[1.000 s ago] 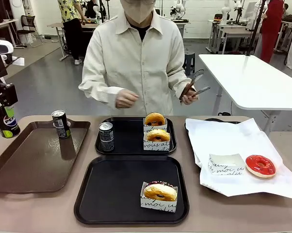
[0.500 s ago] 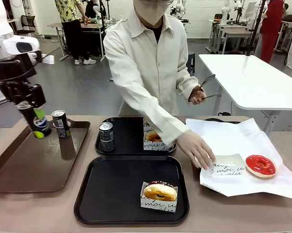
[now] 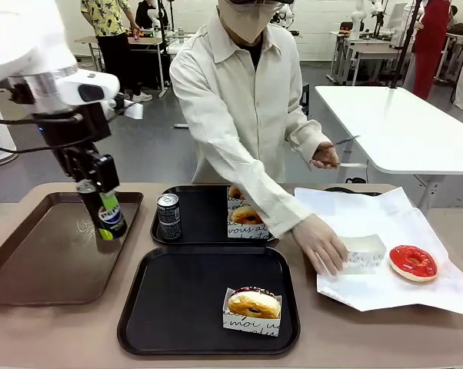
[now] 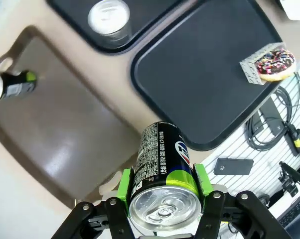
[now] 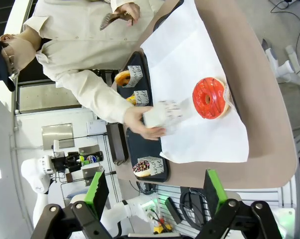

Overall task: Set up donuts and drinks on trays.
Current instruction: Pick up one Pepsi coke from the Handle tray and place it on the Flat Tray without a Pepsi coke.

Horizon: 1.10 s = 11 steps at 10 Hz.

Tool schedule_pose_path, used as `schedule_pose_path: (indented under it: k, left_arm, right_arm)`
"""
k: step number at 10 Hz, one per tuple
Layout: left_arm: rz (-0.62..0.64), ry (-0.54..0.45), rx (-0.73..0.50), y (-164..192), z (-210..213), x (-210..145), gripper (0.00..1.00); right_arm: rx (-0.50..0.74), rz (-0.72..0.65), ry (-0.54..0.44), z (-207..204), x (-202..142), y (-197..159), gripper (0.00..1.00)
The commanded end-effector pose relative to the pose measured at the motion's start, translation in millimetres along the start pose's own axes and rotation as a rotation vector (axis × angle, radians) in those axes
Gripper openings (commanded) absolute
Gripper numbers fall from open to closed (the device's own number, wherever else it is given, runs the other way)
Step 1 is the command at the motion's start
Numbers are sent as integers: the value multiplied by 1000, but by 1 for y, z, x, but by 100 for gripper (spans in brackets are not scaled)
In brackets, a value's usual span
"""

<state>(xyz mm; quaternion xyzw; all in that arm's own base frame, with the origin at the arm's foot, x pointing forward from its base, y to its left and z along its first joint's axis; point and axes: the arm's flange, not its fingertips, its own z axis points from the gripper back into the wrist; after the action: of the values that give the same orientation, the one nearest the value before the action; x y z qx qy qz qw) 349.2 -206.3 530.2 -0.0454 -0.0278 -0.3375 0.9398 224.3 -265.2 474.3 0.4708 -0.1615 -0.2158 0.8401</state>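
Beige table (image 3: 370,338): the left gripper (image 4: 162,185) grips a soda can (image 4: 162,159) by its top, slightly tilted over the brown tray (image 3: 39,261). Beside it, the far black tray (image 3: 204,219) holds a second can (image 3: 168,216). The near black tray (image 3: 178,307) holds a sleeved donut (image 3: 254,303). The right gripper (image 5: 156,191) is spread wide, holding nothing.

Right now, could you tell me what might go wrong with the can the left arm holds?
The can hangs tilted in the left fingers over the brown tray; set down so, it might topple.
The standing can on the far black tray is close and could be knocked.
The person's forearm crosses that tray; a wide swing might hit it.
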Motion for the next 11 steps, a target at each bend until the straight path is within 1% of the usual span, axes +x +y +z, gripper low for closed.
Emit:
schedule_pose_path:
  k: [1, 2, 5, 6, 8, 9, 10, 11]
  left_arm:
    - [-80, -24, -16, -18, -9, 12, 59]
    - [-101, -32, -13, -28, -13, 23, 59]
    - [-121, -2, -43, -46, -33, 34, 59]
    - [-134, -8, -39, -54, -41, 37, 59]
    - [-125, -15, -21, -54, -49, 42, 59]
    - [-154, 53, 53, -50, -42, 39, 59]
    - [-127, 11, -13, -54, -51, 40, 59]
    - [-127, 11, -13, -54, -51, 40, 59]
  right_arm:
    - [16, 11, -2, -1, 1, -1, 100]
    - [16, 11, -2, -1, 1, -1, 100]
    - [16, 11, -2, -1, 1, -1, 100]
    - [16, 11, -2, -1, 1, -1, 100]
    - [16, 11, -2, -1, 1, -1, 100]
    - [16, 11, -2, -1, 1, -1, 100]
    - [16, 11, -2, -1, 1, -1, 100]
    - [16, 11, -2, -1, 1, -1, 100]
